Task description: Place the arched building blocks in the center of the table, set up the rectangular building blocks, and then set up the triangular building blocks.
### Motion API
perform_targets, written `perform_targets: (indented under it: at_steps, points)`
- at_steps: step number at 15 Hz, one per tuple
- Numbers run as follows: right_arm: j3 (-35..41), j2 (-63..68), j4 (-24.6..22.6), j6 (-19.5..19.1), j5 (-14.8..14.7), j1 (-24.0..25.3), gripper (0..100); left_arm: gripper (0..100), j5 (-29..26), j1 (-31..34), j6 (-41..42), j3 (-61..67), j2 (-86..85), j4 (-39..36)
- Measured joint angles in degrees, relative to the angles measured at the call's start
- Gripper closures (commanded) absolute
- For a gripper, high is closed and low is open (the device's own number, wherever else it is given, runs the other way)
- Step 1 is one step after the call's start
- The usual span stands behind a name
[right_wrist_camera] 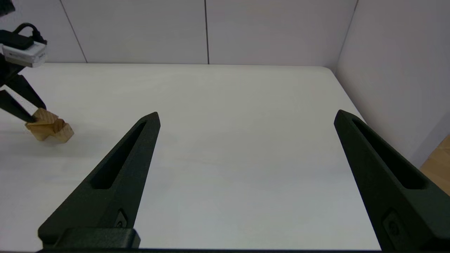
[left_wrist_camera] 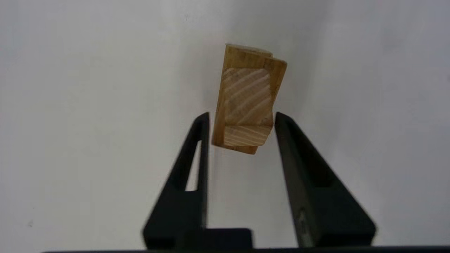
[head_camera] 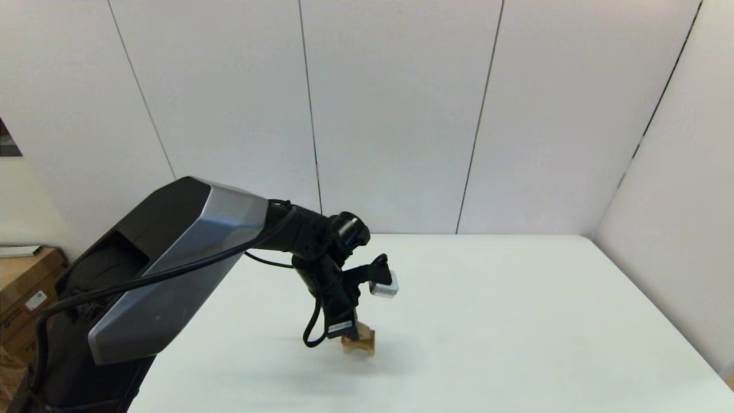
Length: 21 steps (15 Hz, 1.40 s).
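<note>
Left: my left gripper (left_wrist_camera: pixel 240 121) opens around small light-wood notched arch block (left_wrist_camera: pixel 246 102), between fingertips, long axis pointing away
Right: right gripper (right_wrist_camera: pixel 246 117) spread empty, far off

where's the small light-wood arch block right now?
Head view: the notched light-wood arch block sits near the white table's middle, between the left gripper's fingers.

My left arm reaches forward and bends down, its black two-fingered left pincer (head_camera: pixel 348 335) pointing toward six o'clock, fingers opening around something. My right pincer (right_wrist_camera: pixel 246 117) hangs parked, black fingers spread wide.
</note>
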Motion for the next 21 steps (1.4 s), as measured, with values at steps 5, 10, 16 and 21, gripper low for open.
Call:
perform_targets:
  at_steps: [5,10,16,21]
  points:
    - [0.00,0.00,0.00,0.00,0.02,0.00,0,0,-0.30,-0.01,-0.35,-0.52,-0.02,-0.28]
    - [0.00,0.00,0.00,0.00,0.00,-0.01,0,0,-0.94,0.33,-2.21,-2.11,-4.51,-0.04]
    - [0.00,0.00,0.00,-0.01,0.02,0.00,0,0,-1.83,1.32,-9.20,-0.89,-21.83,5.28]
    - [0.00,0.00,0.01,0.00,0.02,-0.01,0,0,-0.26,1.95,-17.55,3.30,-45.14,12.68]
